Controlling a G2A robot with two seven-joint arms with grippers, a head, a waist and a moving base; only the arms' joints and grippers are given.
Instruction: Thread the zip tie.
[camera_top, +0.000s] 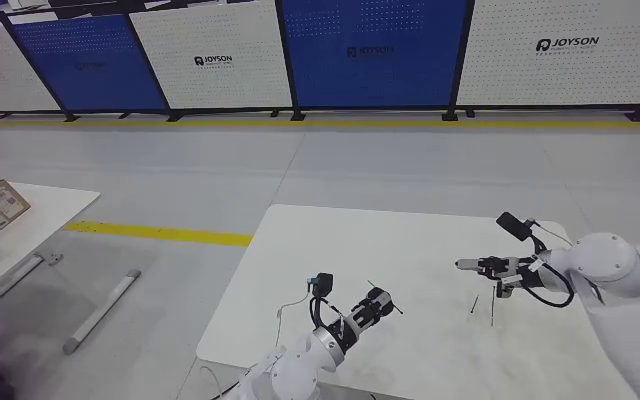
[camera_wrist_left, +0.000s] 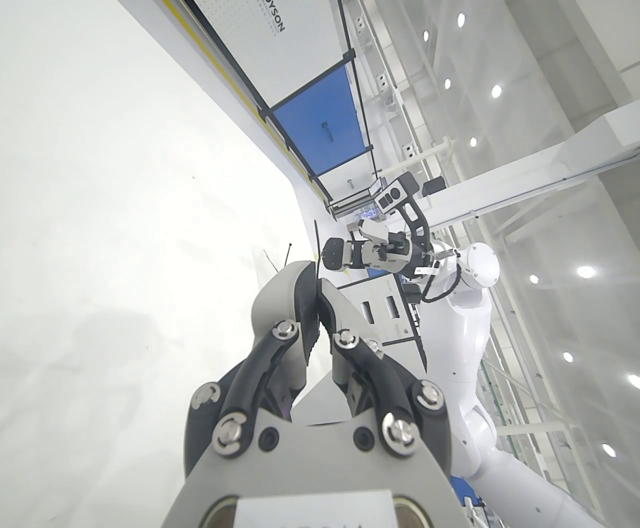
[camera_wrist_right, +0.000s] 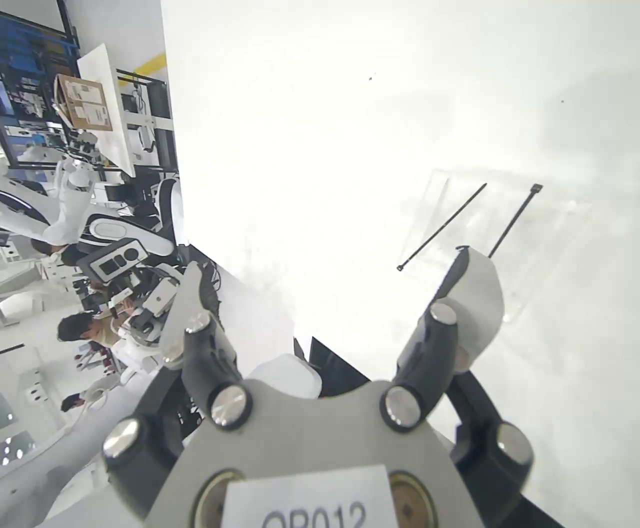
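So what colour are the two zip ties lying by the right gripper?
Black. The zip ties show best in the right wrist view.

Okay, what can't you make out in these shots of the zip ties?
1. Left wrist view: the held zip tie is mostly buried between the left gripper's shut pads; which end pokes out is unclear.
2. Right wrist view: one loose zip tie's tail end is hidden behind the right gripper's finger.
3. Top view: every tie's head is too small to find.

A white table (camera_top: 330, 250) stands before blue and white panels (camera_top: 372, 50).
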